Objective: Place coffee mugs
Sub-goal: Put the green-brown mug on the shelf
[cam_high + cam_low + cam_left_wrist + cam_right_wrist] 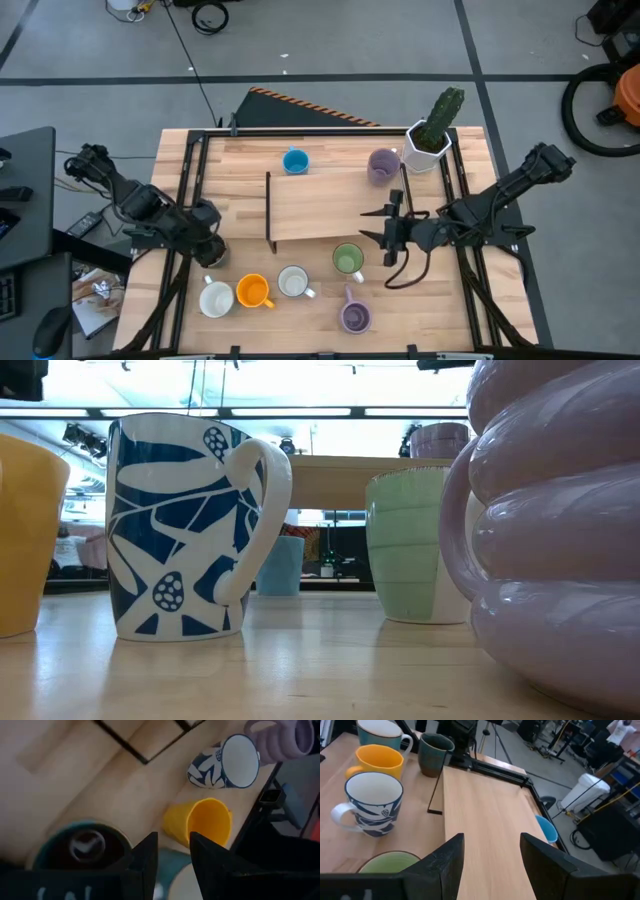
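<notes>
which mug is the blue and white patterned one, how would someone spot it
Look along the near edge of the wooden table, in front of the raised wooden shelf. There, between the orange mug and the green mug, stands the patterned mug. It alone carries dark blue leaf shapes on white.

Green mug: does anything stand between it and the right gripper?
Nothing visible does. The right gripper hovers open at the shelf's right edge, and the green mug stands just in front of it on bare table. The nearest other mugs, the blue-patterned white mug and a purple mug, stand off to the side.
</notes>
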Robot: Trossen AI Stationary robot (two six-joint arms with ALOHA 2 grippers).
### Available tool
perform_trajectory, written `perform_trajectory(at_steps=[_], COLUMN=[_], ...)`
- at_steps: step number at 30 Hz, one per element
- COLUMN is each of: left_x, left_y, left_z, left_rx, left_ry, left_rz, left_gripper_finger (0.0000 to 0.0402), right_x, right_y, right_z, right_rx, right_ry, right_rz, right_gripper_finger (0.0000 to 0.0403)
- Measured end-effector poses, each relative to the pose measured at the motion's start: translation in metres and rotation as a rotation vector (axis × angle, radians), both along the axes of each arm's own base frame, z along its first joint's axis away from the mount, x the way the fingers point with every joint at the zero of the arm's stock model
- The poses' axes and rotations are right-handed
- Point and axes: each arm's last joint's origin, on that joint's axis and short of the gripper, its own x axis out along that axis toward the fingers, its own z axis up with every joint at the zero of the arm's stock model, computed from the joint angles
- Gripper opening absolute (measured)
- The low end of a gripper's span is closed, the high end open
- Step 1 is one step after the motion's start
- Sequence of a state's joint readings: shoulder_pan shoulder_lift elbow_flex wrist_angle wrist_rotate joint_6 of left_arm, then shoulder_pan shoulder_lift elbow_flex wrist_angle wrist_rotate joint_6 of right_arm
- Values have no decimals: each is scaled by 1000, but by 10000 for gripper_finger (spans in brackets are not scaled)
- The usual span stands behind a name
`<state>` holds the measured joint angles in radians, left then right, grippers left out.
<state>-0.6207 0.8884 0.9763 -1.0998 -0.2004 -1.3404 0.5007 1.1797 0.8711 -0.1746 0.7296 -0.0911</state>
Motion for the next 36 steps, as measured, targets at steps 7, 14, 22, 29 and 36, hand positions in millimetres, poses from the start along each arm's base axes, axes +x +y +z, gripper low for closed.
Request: perform_trajectory(at_steps=[7, 14, 22, 29, 36], left_x=[30, 45, 53, 56, 62], left_y=[-27, -46, -42, -39, -46], left_z=[8, -3, -16, -15, -26], left_rx=[31, 169, 232, 216, 257], left_ry=[130, 324, 452, 404, 425], left_rz=[-4, -19, 103, 278, 321], left_gripper_finger=[100, 83, 111, 199, 209], right_x=[-2, -2, -1, 2, 3], right_y=[5, 5, 4, 0, -1], right_z=[1, 2, 2, 1, 1], right_rx=[-31, -25, -19, 6, 23], right_ry=[-2, -13, -14, 2, 5], right_rz=[25, 26, 29, 62, 77], right_gripper_finger=[199, 199, 199, 199, 199])
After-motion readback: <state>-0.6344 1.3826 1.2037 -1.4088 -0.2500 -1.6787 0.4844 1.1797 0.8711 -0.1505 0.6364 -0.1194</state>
